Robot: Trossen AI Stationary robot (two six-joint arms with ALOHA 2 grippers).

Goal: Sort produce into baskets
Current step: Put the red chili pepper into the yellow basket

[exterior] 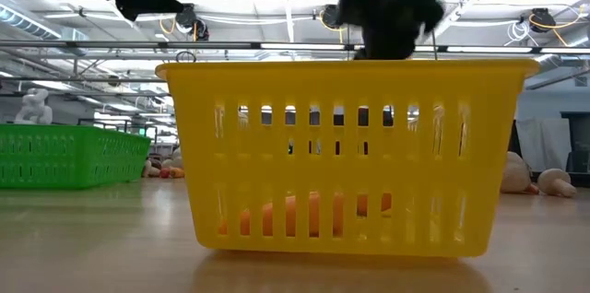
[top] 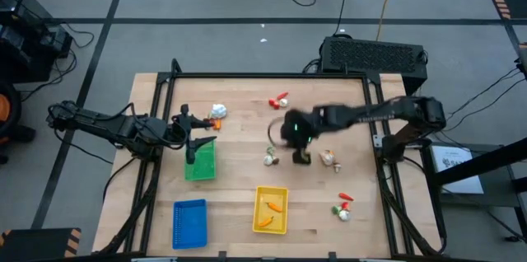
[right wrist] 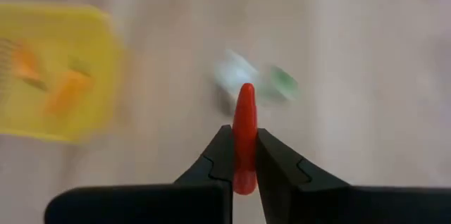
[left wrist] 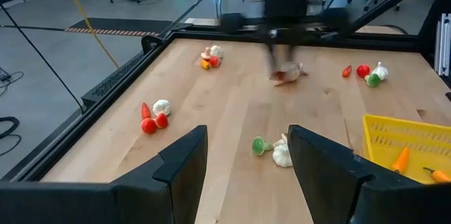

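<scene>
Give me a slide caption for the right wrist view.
Right claw shut on a red pepper above the table, yellow basket nearby.

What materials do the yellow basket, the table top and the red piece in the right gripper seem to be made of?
Yellow basket: likely moulded plastic, smooth and slightly glossy, with even slots in its wall.
Table top: looks like light wood, matte, with visible plank lines.
Red piece, pinched in the right gripper: probably plastic or rubber, with a uniform smooth red surface; the pictures cannot settle which.

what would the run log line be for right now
right claw: shut on red pepper, mid-table | left claw: open, over green basket | yellow basket: two carrots
</scene>
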